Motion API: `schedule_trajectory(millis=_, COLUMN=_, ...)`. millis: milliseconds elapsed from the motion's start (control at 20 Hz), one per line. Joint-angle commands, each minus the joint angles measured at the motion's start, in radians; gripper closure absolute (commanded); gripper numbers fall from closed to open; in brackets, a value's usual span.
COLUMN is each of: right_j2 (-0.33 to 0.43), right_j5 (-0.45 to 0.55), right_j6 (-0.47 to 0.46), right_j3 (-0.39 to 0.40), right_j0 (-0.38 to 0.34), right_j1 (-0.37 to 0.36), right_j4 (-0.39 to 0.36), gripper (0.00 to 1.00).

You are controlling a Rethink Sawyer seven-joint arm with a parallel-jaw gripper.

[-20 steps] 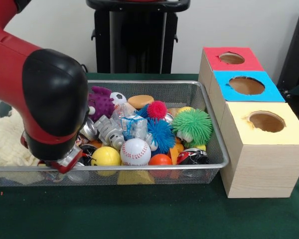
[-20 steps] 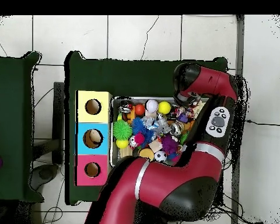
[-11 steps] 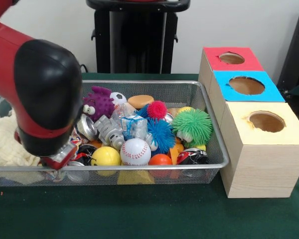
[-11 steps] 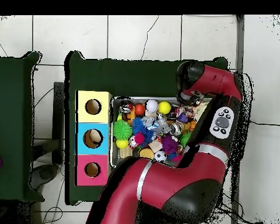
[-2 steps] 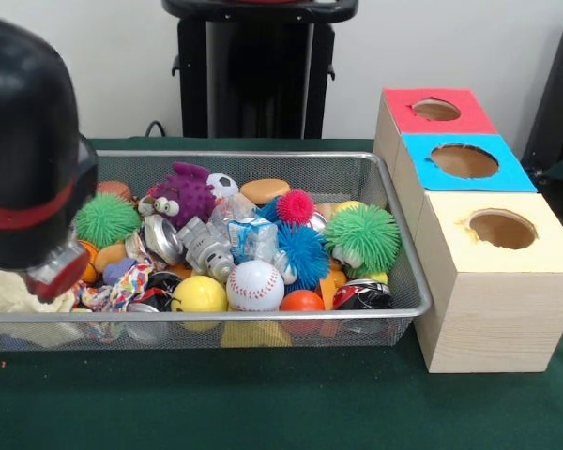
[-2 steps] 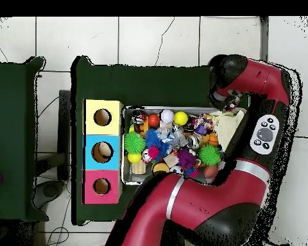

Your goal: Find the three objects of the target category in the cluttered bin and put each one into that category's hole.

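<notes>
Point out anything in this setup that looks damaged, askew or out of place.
The hole in the yellow box has a ragged, chipped edge on its left side, and the holes in the blue box and red box are roughly cut too. A cream cloth lies bunched against the bin's left end. Nothing has spilled onto the table.

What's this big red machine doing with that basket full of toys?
A red and black robot arm hangs over one end of a wire mesh bin crammed with balls and spiky rubber toys. Beside the bin stands a wooden box with three round holes, topped red, blue and yellow. Whether the arm's end holds anything cannot be seen. A white baseball lies near the bin's front.
</notes>
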Motion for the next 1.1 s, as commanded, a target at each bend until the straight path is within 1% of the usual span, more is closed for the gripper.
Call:
schedule_trajectory(millis=50, right_j2=0.036, right_j5=0.133, right_j6=-0.021, right_j3=-0.079, right_j0=0.014, right_j1=-0.021, right_j4=0.042, gripper=1.00)
schedule_trajectory(millis=200, right_j2=0.021, right_j5=0.167, right_j6=-0.009, right_j3=-0.113, right_j0=0.020, right_j1=-0.013, right_j4=0.047, gripper=1.00)
schedule_trajectory(millis=300, right_j2=0.022, right_j5=0.169, right_j6=-0.010, right_j3=-0.113, right_j0=0.025, right_j1=-0.019, right_j4=0.045, gripper=1.00)
schedule_trajectory(millis=450, right_j2=0.037, right_j5=0.145, right_j6=-0.014, right_j3=-0.077, right_j0=0.038, right_j1=-0.040, right_j4=0.029, gripper=1.00)
schedule_trajectory(millis=500, right_j2=0.052, right_j5=0.117, right_j6=-0.013, right_j3=-0.026, right_j0=0.048, right_j1=-0.065, right_j4=0.016, gripper=1.00)
schedule_trajectory(millis=600, right_j2=0.058, right_j5=0.104, right_j6=-0.007, right_j3=-0.002, right_j0=0.055, right_j1=-0.083, right_j4=0.012, gripper=1.00)
schedule_trajectory(millis=700, right_j2=0.069, right_j5=0.074, right_j6=0.002, right_j3=0.050, right_j0=0.072, right_j1=-0.109, right_j4=0.001, gripper=1.00)
schedule_trajectory(millis=900, right_j2=0.083, right_j5=0.007, right_j6=0.030, right_j3=0.141, right_j0=0.102, right_j1=-0.139, right_j4=-0.019, gripper=1.00)
schedule_trajectory(millis=1050, right_j2=0.100, right_j5=-0.065, right_j6=0.068, right_j3=0.245, right_j0=0.127, right_j1=-0.180, right_j4=-0.026, gripper=1.00)
schedule_trajectory(millis=1100, right_j2=0.101, right_j5=-0.072, right_j6=0.079, right_j3=0.256, right_j0=0.132, right_j1=-0.181, right_j4=-0.024, gripper=1.00)
